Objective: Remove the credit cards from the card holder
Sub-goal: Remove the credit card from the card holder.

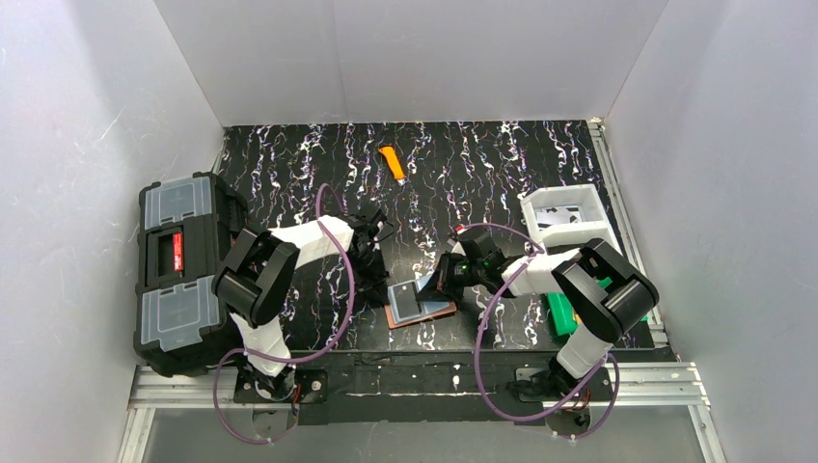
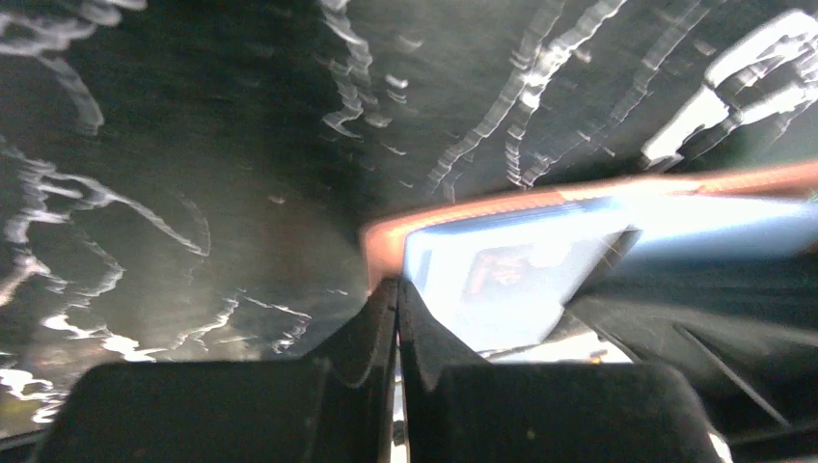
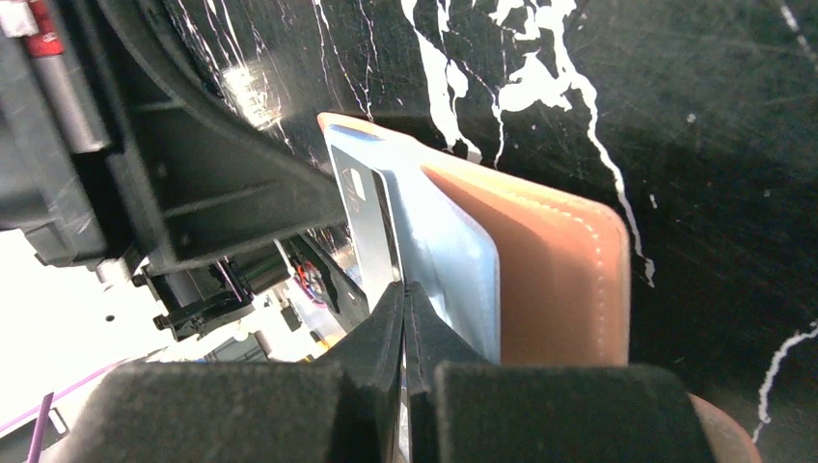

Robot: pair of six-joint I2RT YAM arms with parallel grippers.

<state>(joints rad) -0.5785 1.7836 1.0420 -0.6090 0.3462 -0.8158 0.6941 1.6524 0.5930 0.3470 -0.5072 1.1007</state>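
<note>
The black, white-veined tabletop carries a big black toolbox with clear lid compartments, set against its left edge. A white bin stands at the right side, with a green object nearer the arm bases, partly hidden by the right arm. An orange utility knife lies alone near the back, well apart from everything else. Toward the front middle, between the two arms, the brown card holder lies flat on the tabletop. It is open, its pale blue lining inside the brown edge, with a grey card in a pocket. In the right wrist view the holder shows beside and under this card. No second card can be told apart from the holder's brown. The left hand is down at the holder's left side. Its fingers are pressed fully together, their tips at the holder's corner. The right hand reaches in from the right, likewise closed tight. Its tips meet at the edge of the grey card, and appear to be pinching it.
</note>
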